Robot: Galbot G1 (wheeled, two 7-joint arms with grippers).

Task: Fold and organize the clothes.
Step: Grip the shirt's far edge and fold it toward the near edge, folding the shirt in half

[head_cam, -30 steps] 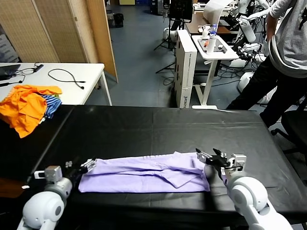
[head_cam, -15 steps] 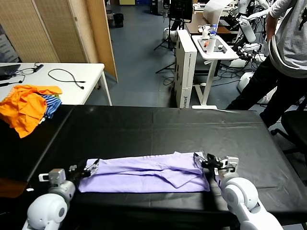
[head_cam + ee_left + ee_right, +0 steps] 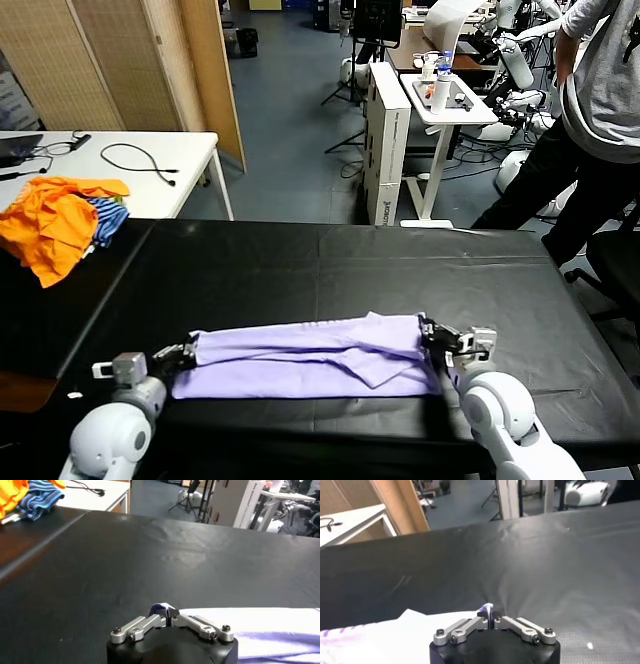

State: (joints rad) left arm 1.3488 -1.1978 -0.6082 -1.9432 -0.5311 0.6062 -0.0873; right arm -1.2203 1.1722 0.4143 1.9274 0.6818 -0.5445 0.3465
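On the black table (image 3: pixel 300 260), near its front edge, the soft, light t-shirt (image 3: pixel 310 355) lies in a long band, left gripper (image 3: pixel 186 352) and right gripper (image 3: pixel 432 333) clenched on its end corners, likely the best holds.

One pale lavender t-shirt (image 3: pixel 310 355) is laid flat on the black table (image 3: pixel 330 270), near its front edge, folded lengthwise into a long narrow band with overlapping creased layers. Each end is pinched.
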